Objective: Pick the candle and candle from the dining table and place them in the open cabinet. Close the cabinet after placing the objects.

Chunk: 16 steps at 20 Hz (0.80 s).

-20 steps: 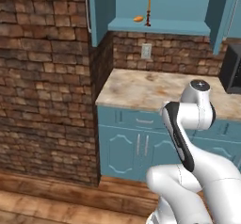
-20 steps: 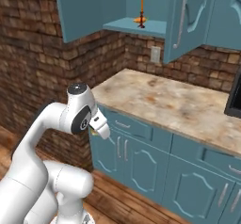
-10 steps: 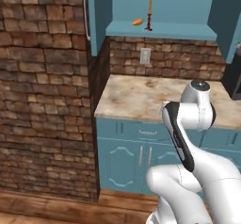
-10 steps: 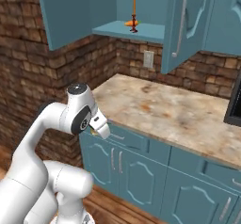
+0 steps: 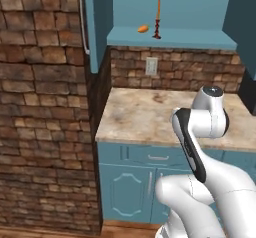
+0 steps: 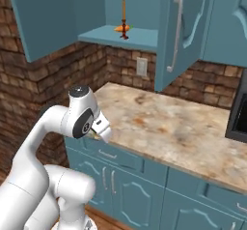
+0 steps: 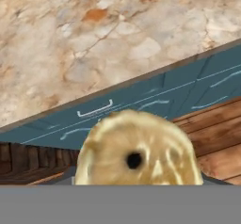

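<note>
A squat yellowish-gold candle [image 7: 136, 155] with a dark wick hole sits end-on right in front of the hand camera, and my gripper [image 6: 103, 131] is shut on it. It hides the fingertips. The hand hangs just off the front edge of a stone counter, over the teal drawer fronts. The tall orange taper candle [image 5: 158, 18] [image 6: 124, 20] stands upright on its dark stand on the shelf [image 5: 195, 37] [image 6: 142, 38] of the open teal cabinet, above and beyond the gripper. The dining table is out of view.
A small orange lump [image 5: 143, 29] [image 6: 118, 29] lies beside the taper. The cabinet doors [image 5: 96, 27] [image 6: 183, 26] stand swung out over the marbled counter [image 5: 145, 114] [image 6: 164, 122]. A brick wall [image 5: 45, 112] rises on the left; a dark appliance [image 6: 239, 110] stands at the right.
The whole picture has shifted: the base has driven nearer to the counter and cabinet. My arm keeps the same pose, with the candle still held.
</note>
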Motion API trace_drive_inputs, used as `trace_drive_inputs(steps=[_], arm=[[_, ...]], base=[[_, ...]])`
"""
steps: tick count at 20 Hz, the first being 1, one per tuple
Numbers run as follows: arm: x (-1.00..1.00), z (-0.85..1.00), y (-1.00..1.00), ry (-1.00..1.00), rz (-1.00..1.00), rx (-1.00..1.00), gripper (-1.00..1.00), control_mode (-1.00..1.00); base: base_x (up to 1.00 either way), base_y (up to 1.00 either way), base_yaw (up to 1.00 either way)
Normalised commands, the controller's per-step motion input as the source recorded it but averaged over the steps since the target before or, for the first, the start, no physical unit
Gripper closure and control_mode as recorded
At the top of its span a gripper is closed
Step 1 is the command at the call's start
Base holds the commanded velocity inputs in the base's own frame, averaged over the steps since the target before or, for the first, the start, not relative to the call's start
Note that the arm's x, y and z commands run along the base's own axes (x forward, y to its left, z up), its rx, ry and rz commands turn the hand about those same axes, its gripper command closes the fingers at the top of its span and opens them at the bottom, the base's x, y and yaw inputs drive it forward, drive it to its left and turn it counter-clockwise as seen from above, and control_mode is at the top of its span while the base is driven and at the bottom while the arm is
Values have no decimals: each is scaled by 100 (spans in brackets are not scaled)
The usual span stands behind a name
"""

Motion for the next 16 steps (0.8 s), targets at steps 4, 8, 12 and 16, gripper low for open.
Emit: trace_drive_inputs(steps=[4,8,12,16], arm=[[0,0,0,0,0,0,100,100],[0,0,0,0,0,0,100,100],[0,0,0,0,0,0,100,100],[0,0,0,0,0,0,100,100]], base=[[61,6,-9],[63,11,-10],[62,15,-10],[58,22,-10]])
